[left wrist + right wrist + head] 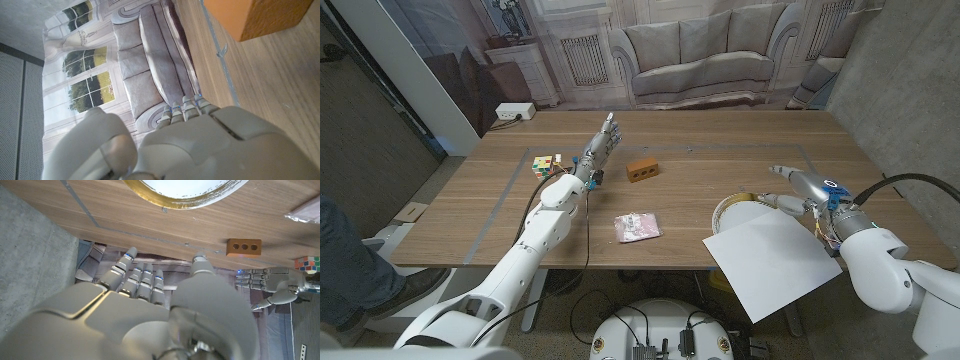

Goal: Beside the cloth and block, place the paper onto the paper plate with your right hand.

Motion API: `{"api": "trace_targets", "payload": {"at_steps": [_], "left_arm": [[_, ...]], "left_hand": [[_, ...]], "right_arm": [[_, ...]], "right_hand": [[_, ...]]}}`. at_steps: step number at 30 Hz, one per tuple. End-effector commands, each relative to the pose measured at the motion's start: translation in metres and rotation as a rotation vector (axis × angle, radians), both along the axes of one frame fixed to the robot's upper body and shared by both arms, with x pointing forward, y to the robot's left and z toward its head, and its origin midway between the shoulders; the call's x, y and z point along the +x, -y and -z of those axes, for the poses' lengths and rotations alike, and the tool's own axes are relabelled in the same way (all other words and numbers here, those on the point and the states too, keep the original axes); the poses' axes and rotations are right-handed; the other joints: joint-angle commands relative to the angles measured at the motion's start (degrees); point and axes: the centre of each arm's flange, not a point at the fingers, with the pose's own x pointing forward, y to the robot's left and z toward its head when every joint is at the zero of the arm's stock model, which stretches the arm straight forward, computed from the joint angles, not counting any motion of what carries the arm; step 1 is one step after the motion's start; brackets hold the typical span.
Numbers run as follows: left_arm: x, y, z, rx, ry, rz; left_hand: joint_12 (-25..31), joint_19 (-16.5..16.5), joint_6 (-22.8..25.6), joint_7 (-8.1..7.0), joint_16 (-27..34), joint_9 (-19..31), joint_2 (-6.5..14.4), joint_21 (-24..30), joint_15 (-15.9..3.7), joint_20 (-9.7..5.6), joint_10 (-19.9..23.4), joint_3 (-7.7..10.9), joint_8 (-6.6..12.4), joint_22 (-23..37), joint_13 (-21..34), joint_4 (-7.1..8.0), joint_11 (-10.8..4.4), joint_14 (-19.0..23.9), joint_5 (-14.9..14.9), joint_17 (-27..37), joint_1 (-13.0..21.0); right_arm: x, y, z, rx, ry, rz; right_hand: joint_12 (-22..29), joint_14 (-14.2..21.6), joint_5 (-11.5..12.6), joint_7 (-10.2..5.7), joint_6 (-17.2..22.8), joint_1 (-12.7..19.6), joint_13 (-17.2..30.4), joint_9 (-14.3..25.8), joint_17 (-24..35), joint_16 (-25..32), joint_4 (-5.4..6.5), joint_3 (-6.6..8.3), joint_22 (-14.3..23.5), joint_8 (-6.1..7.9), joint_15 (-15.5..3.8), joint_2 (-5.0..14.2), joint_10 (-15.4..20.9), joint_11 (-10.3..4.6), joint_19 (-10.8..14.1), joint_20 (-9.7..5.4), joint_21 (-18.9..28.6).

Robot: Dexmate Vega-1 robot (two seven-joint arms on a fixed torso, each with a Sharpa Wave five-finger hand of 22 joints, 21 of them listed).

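1. Nearest the head camera, low right of frame: white paper (775, 260), lying over the table's near edge and covering most of the paper plate (729, 208); only the plate's gold-rimmed left arc pokes out at the sheet's upper left.
2. Touching or not between right hand (798, 182) and paper: cannot tell; hand sits just above the sheet's upper right corner, fingers stretched out and apart toward picture left, holding nothing visible.
3. Cut off in the right wrist view: plate rim (185, 195) as a gold arc at the frame's top edge, right hand (150, 315) seen from behind with fingers straight and spread.
4. Upper centre of the head view: left hand (600, 145) raised, fingers extended and close together, empty; thumb position hard to read from there.
5. Just right of that hand: brown block (641, 169) with holes in its face; in the left wrist view only an orange corner of it (260, 17) shows at top right.
6. Left of the hand: colour cube (547, 164), partly hidden by the forearm.
7. Centre of frame: small pinkish cloth (637, 227), pattern too small to make out.
8. Surface: wooden table (720, 135) with thin taped lines.
9. Room: printed backdrop (700, 45) of a sofa and windows across the top; grey wall at upper right; a person's leg and shoe (360, 285) cut off at lower left.
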Motion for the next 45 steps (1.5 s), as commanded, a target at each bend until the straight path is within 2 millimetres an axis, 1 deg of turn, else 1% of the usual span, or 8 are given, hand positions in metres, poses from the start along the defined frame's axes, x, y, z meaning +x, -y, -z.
{"api": "trace_targets", "payload": {"at_steps": [1, 15, 23, 28, 34, 39, 43, 45], "left_arm": [[-0.007, -0.003, 0.003, -0.010, -0.002, -0.014], [-0.016, -0.014, 0.006, -0.005, -0.001, -0.028], [-0.016, -0.015, 0.007, 0.005, -0.003, -0.020], [-0.018, -0.018, 0.003, 0.004, 0.001, -0.020], [-0.020, -0.023, -0.005, -0.001, 0.020, -0.024], [-0.022, -0.028, -0.002, -0.007, 0.020, -0.024], [-0.023, -0.040, 0.001, -0.026, 0.022, -0.037], [-0.023, -0.041, 0.002, -0.031, 0.023, -0.038]], "left_hand": [[-0.1, -0.6, 0.2, 0.31, 0.0, 0.3, 0.3, 0.1, 0.25, -0.02, -0.3, -0.43, -0.07, 0.3, 0.1, 0.08, -0.07, -0.5, 0.5, 0.3, 0.0], [-0.1, -0.6, 0.2, 0.32, 0.0, 0.3, 0.5, 0.1, 0.24, -0.03, -0.3, -0.63, -0.08, 0.3, 0.1, 0.07, -0.08, -0.5, 0.6, 0.3, 0.0], [-0.1, -0.6, 0.1, 0.31, 0.0, 0.3, 0.5, 0.1, 0.31, -0.04, -0.3, -0.75, -0.10, 0.3, 0.1, 0.07, -0.15, -0.5, 0.6, 0.3, 0.1], [-0.1, -0.6, 0.1, 0.31, 0.0, 0.3, 0.5, 0.1, 0.33, -0.03, -0.3, -0.80, -0.09, 0.3, 0.1, 0.07, -0.13, -0.5, 0.6, 0.3, 0.1], [-0.1, -0.6, 0.2, 0.29, 0.0, 0.3, 0.6, 0.1, 0.29, 0.00, -0.3, -0.88, -0.09, 0.3, 0.1, 0.07, -0.11, -0.5, 0.6, 0.3, 0.1], [-0.1, -0.7, 0.1, 0.29, 0.0, 0.3, 0.6, 0.1, 0.25, -0.02, -0.4, -0.97, -0.09, 0.3, 0.1, 0.07, -0.15, -0.5, 0.6, 0.3, 0.1], [-0.1, -0.7, 0.1, 0.34, 0.0, 0.3, 0.6, 0.1, 0.27, -0.03, -0.3, -1.04, -0.10, 0.3, 0.1, 0.06, -0.20, -0.6, 0.6, 0.3, 0.2], [-0.1, -0.7, 0.2, 0.42, 0.0, 0.3, 0.6, 0.1, 0.28, -0.02, -0.3, -1.06, -0.07, 0.3, 0.1, 0.06, -0.16, -0.6, 0.6, 0.3, 0.2]], "right_arm": [[-0.009, 0.002, -0.012, -0.026, 0.066, 0.002], [-0.020, -0.002, -0.027, -0.067, 0.142, 0.011], [-0.023, -0.008, -0.028, -0.072, 0.154, 0.017], [-0.024, -0.010, -0.029, -0.067, 0.157, 0.020], [-0.021, -0.012, -0.031, -0.063, 0.159, 0.014], [-0.017, -0.017, -0.031, -0.061, 0.153, 0.007], [-0.013, -0.023, -0.034, -0.065, 0.151, 0.000], [-0.012, -0.024, -0.035, -0.066, 0.151, 0.002]], "right_hand": [[-0.2, 0.0, 0.4, -0.30, 0.3, -0.2, 0.3, 0.3, 0.1, 0.3, 0.10, -0.06, 0.1, 0.07, -0.54, 0.04, 0.5, 0.07, -0.4, 0.04, -0.2], [-0.2, 0.2, 0.4, -0.35, 0.5, -0.3, 0.3, 0.3, 0.1, 0.4, 0.11, -0.11, 0.1, 0.12, -0.71, 0.07, 0.6, -0.02, -0.4, 0.04, -0.3], [-0.2, 0.4, 0.5, -0.36, 0.7, -0.4, 0.3, 0.3, 0.0, 0.5, 0.11, -0.14, 0.1, 0.18, -0.85, 0.08, 0.7, -0.11, -0.4, 0.04, -0.4], [-0.2, 0.5, 0.5, -0.36, 0.7, -0.5, 0.3, 0.3, 0.0, 0.5, 0.15, -0.15, 0.1, 0.19, -0.87, 0.14, 0.8, -0.17, -0.4, 0.06, -0.4], [-0.2, 0.5, 0.5, -0.36, 0.8, -0.6, 0.3, 0.3, 0.1, 0.5, 0.25, -0.18, 0.1, 0.19, -0.85, 0.25, 0.9, -0.05, -0.5, 0.12, -0.4], [-0.1, 0.5, 0.5, -0.33, 0.8, -0.7, 0.3, 0.3, 0.0, 0.5, 0.27, -0.20, 0.1, 0.18, -0.85, 0.30, 0.9, 0.01, -0.5, 0.16, -0.4], [-0.2, 0.5, 0.6, -0.29, 0.7, -0.7, 0.3, 0.3, 0.0, 0.5, 0.28, -0.21, 0.1, 0.16, -0.83, 0.35, 0.8, -0.15, -0.5, 0.19, -0.5], [-0.2, 0.5, 0.6, -0.32, 0.7, -0.7, 0.3, 0.3, 0.0, 0.5, 0.28, -0.21, 0.1, 0.13, -0.85, 0.36, 0.9, -0.15, -0.5, 0.19, -0.5]]}}
